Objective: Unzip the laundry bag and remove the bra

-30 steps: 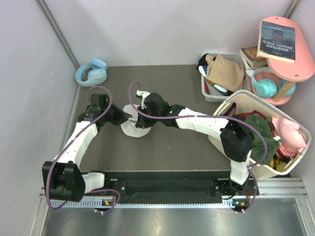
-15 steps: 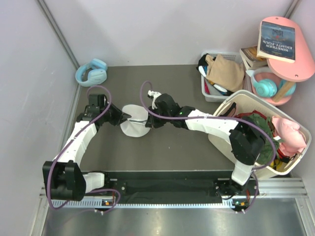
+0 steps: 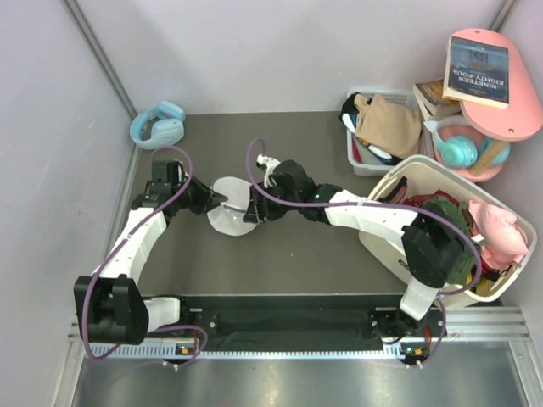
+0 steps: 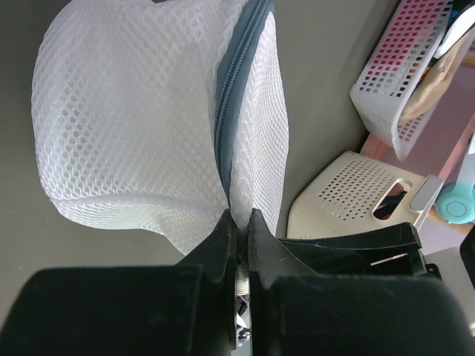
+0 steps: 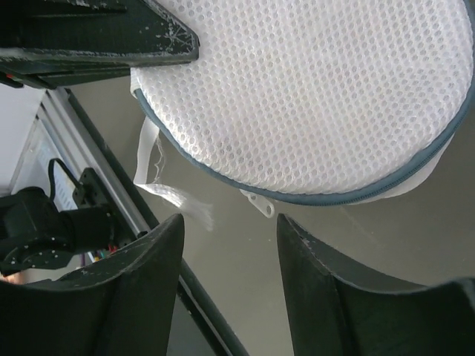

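Left tool [image 4: 239,219] pinches the laundry bag [image 4: 141,126] at its grey zip seam, fingers pressed together on the rim. Right tool [image 5: 230,222] hangs over the bag's opposite edge, fingers spread, with the white zip pull [image 5: 256,202] just beyond them. The bag sits mid-worktop [image 3: 297,254], its zip closed where visible.

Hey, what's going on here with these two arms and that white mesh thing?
Two robot arms are working on a round white mesh laundry bag lying on the table. The left claw is shut on the bag's rim, right at the zip. The right claw is open and sits beside the zip pull without gripping it. The zip looks closed wherever it shows, and the bra is not in sight, so nothing has come out yet.
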`<action>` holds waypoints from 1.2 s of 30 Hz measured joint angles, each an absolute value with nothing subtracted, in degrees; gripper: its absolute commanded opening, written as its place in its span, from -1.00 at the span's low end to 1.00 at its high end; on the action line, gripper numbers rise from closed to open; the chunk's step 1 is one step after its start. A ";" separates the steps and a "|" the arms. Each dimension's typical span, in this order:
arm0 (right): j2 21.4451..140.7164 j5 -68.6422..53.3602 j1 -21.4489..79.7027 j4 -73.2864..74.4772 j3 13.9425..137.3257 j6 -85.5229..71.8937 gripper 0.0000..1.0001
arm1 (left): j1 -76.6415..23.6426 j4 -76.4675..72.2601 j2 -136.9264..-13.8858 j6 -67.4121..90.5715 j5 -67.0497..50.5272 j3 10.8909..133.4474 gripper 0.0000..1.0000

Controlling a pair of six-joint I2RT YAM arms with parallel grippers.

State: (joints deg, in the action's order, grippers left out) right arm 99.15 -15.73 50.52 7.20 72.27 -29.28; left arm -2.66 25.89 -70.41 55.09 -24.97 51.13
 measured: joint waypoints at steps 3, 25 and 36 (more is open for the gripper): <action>98.37 -15.75 50.09 6.63 71.61 -30.37 0.08 | -2.66 25.67 -70.41 55.11 -25.23 51.13 -1.00; 93.95 -18.85 45.87 -4.69 61.73 -39.62 0.06 | -2.66 25.63 -70.35 55.40 -25.96 51.13 -1.00; 98.91 -20.16 49.23 -2.74 68.47 -38.02 0.01 | -2.66 25.43 -70.35 55.79 -25.98 51.13 -1.00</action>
State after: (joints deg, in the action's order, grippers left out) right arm 98.91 -20.16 49.23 -2.74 68.47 -38.02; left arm -2.66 25.43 -70.35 55.79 -25.98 51.13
